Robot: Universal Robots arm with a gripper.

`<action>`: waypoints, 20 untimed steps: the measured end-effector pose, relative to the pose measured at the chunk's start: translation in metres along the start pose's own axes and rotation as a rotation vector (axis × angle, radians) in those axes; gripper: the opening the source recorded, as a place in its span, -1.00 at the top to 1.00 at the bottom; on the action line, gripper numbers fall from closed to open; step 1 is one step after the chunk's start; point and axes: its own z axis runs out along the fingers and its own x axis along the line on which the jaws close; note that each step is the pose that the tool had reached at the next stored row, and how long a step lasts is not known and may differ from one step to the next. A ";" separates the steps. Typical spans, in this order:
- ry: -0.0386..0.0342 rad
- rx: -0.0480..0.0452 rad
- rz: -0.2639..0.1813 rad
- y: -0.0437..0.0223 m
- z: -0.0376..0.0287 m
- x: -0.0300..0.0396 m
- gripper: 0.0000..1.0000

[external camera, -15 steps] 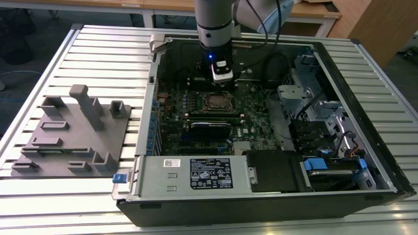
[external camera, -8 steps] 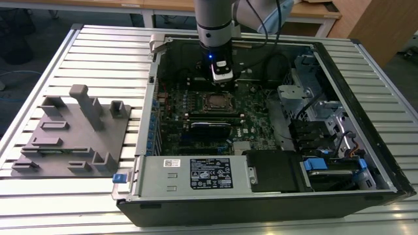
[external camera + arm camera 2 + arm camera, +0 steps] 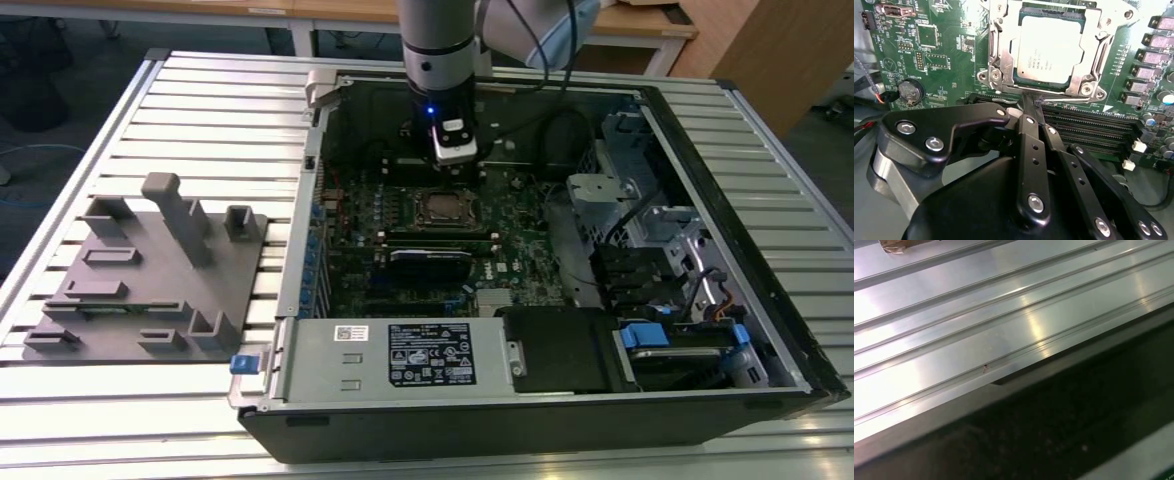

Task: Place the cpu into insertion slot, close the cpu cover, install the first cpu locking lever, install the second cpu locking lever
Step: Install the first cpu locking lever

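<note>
Evidently, with the cpu (image 3: 1050, 47) seated under the closed cpu cover (image 3: 1003, 55), the latching step is judged underway; steady pressure is needed from the empty, pinched-shut gripper (image 3: 1030, 102).

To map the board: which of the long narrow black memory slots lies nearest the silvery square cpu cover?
The long black memory slot bordering the silvery square cpu cover; the others lie beyond it, farther away.

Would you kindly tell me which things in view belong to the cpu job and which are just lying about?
Job in hand: cpu, seated in the insertion slot; cpu cover, lying over it; claw, at the slot's edge.
Lying about: grey fixture; memory slots; coin battery; power supply.
</note>
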 end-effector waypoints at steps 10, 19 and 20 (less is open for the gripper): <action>-0.0018 0.0024 0.016 0.0001 -0.0015 0.0000 0.80; -0.0050 0.0068 0.047 0.0011 -0.0012 0.0010 0.80; -0.0052 0.0071 0.048 0.0015 -0.0012 0.0012 0.80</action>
